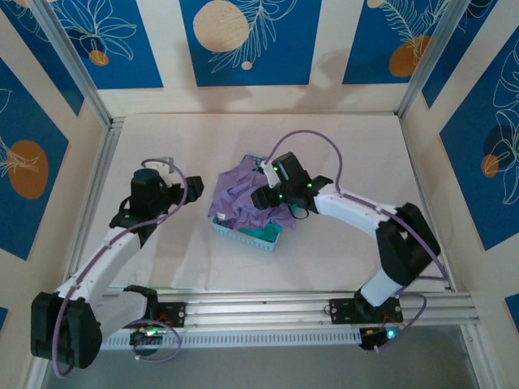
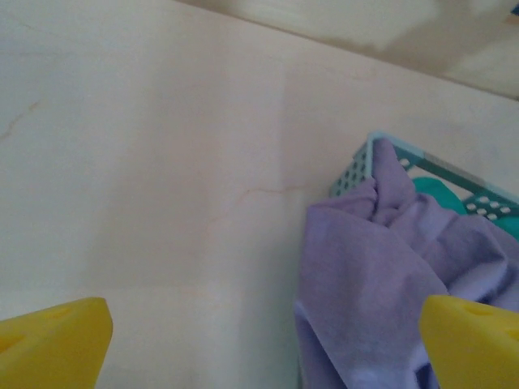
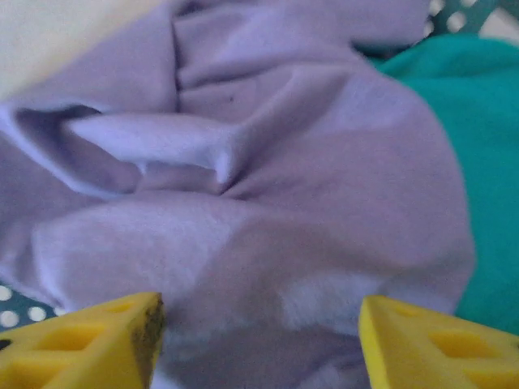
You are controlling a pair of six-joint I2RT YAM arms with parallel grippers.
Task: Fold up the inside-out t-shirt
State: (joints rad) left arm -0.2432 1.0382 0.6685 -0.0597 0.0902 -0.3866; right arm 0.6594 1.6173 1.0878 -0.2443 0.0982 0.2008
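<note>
Camera layout, three views.
Top camera sits high behind the arm bases, looking down and forward over the whole worktop. Left wrist camera looks past the left tool at bare worktop, with the basket corner at its right edge. Right wrist camera sits very close over the purple t-shirt, past the right tool. All three views share the basket and t-shirt.
</note>
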